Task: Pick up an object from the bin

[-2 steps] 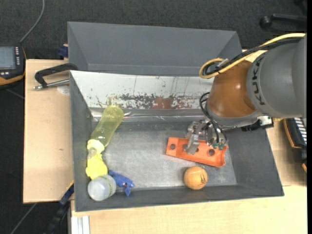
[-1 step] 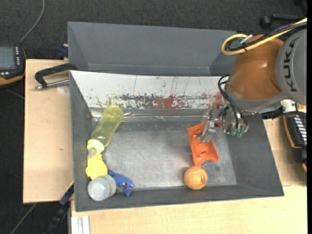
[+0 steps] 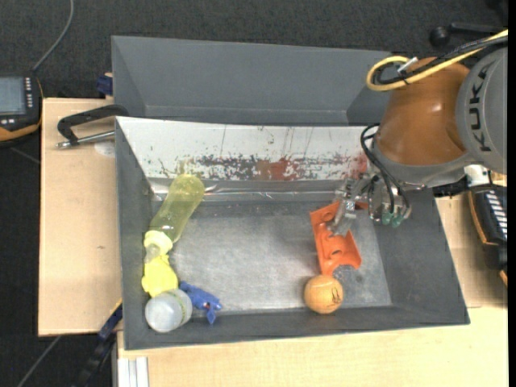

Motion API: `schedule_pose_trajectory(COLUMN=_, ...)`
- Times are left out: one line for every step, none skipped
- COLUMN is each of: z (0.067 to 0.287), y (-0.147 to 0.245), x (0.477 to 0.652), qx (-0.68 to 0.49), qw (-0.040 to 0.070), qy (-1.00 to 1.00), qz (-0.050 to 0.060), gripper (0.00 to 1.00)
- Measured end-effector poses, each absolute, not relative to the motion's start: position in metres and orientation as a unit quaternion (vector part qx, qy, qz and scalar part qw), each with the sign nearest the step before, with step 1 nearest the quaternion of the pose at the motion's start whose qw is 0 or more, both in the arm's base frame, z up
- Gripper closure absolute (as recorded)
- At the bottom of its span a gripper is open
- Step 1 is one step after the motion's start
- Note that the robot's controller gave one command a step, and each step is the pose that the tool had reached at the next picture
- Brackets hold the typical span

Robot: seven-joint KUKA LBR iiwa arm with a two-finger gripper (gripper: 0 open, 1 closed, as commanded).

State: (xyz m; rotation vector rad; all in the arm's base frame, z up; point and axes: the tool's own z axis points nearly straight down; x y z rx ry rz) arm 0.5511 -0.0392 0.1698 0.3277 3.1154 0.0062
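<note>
One angular orange plastic piece [image 3: 336,251] lies beside a round ball [image 3: 323,293].

1. The orange plastic piece [image 3: 334,247] was bright orange, flat and angular, narrow at its far end and wider at its near end.
2. It lay lengthwise on the floor of the bin [image 3: 258,252], right of the middle.
3. Its near end sat just beside a tan ball [image 3: 323,293].

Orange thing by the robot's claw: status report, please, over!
Gripper at top end of orange plastic piece, right side of bin. Hold not confirmed. Orange-brown ball close below the piece, clear of the gripper.
</note>
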Motion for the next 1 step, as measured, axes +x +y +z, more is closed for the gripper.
schedule_pose_trajectory(z=0.2036, y=-0.0420, x=0.5596, qx=0.111, qw=0.001, qy=0.994, qz=0.002, gripper=1.00)
